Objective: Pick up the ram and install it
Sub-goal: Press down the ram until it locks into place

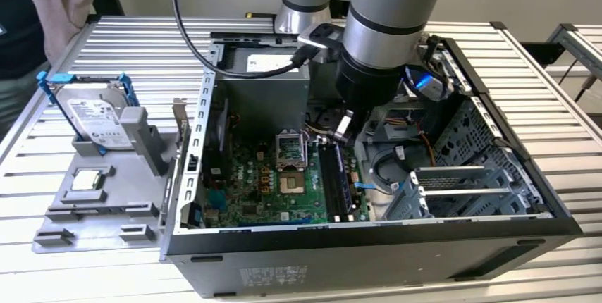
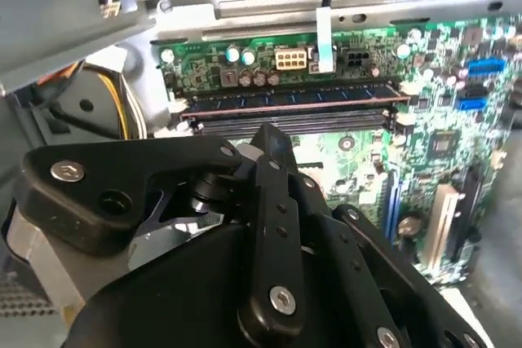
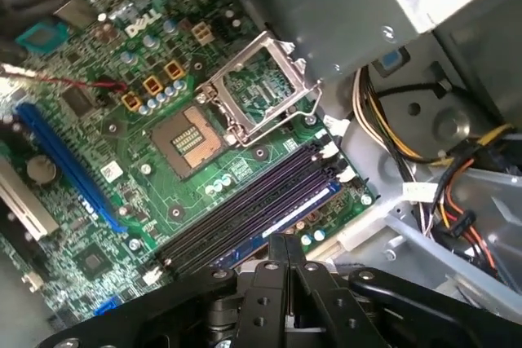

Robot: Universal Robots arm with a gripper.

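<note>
**Gripper down over the memory slots, RAM sitting in the board**

Exterior view first: I see my arm (image 1: 381, 42) reaching down into the open computer case (image 1: 376, 246), the gripper (image 1: 340, 128) low over the motherboard (image 1: 273, 183), just above the far end of the RAM slots (image 1: 331, 176). Towards the exterior view's left, a hard drive (image 1: 94, 121) stands in a grey fixture (image 1: 94, 211), and a person (image 1: 38, 14) is at the table's far corner.

Second wrist view: the RAM stick (image 2: 289, 97) lies in its slot with its long axis along the row of slots, beside the empty ones. My fingers (image 2: 273, 226) look pressed together, holding nothing.

First wrist view: the open CPU socket (image 3: 192, 138) and its raised bracket (image 3: 265, 87), the slots (image 3: 253, 209) running diagonally beside them, and bundled cables (image 3: 424, 144) past the slot ends. The closed fingertips (image 3: 285, 254) hang right by the nearest slot
</note>
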